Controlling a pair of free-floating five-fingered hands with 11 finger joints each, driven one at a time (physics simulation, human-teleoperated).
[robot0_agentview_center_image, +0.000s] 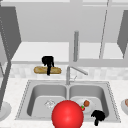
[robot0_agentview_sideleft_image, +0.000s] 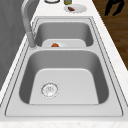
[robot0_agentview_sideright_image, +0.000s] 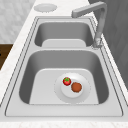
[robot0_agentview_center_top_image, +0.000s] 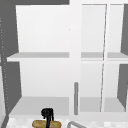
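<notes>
A long brown loaf of bread (robot0_agentview_center_image: 47, 70) hangs flat and level in the air, just above the back edge of the counter, behind the left bowl of the sink. The left hand (robot0_agentview_center_image: 48, 61) is curled around its middle from above, with dark fingers reaching down across the front. Both rounded ends of the bread stick out past the hand.

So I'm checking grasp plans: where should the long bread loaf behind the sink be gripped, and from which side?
Probably at its middle, from above. The bread loaf lies lengthwise, left to right, behind the sink, so fingers closing across its narrow width should balance both ends. The left hand already hangs over that middle, fingers pointing down across the crust. The right hand hangs at the sink's front right corner.
</notes>
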